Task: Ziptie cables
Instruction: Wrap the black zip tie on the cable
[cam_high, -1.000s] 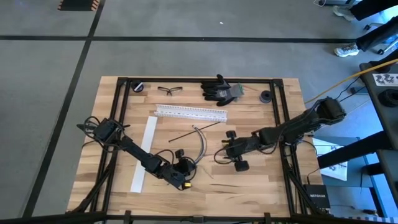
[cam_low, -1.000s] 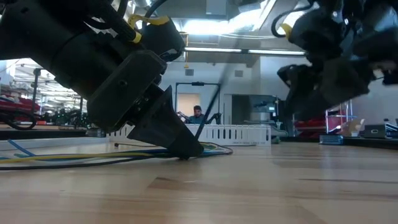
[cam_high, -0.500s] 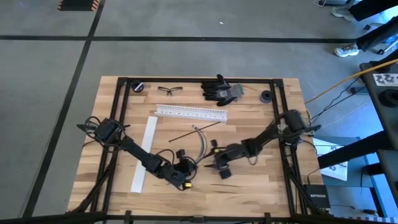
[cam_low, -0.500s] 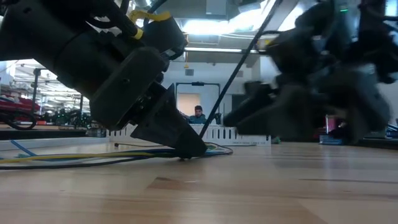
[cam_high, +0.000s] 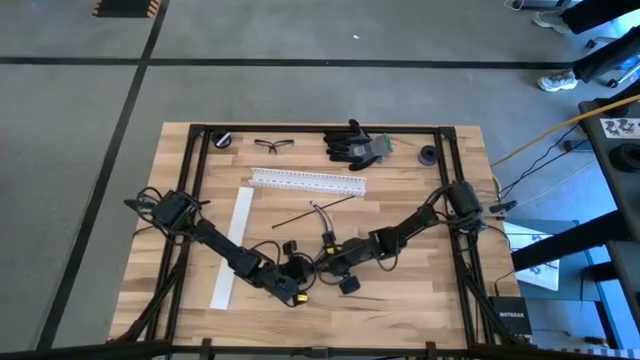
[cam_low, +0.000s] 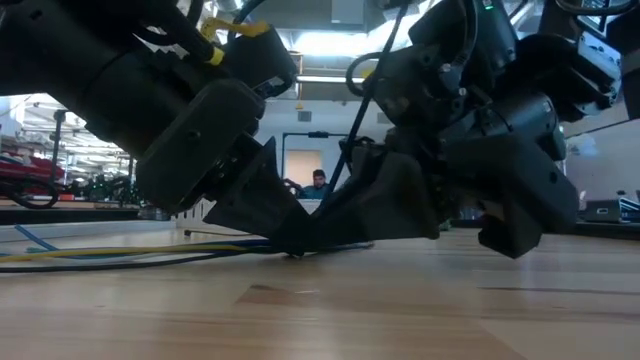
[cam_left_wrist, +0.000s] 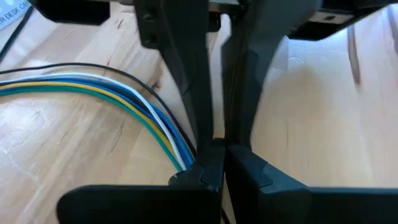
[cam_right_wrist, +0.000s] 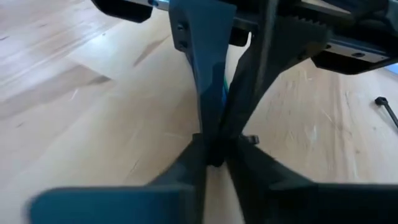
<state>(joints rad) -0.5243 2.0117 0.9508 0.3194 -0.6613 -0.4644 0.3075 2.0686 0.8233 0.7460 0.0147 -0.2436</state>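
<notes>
I am extending my left arm low across the table, its left gripper (cam_high: 300, 284) pressing down with fingers (cam_left_wrist: 202, 106) closed together. I am reaching my right arm in from the opposite side, bringing the right gripper (cam_high: 325, 258) just beside the left one, its fingers (cam_right_wrist: 208, 93) pinching together.
</notes>
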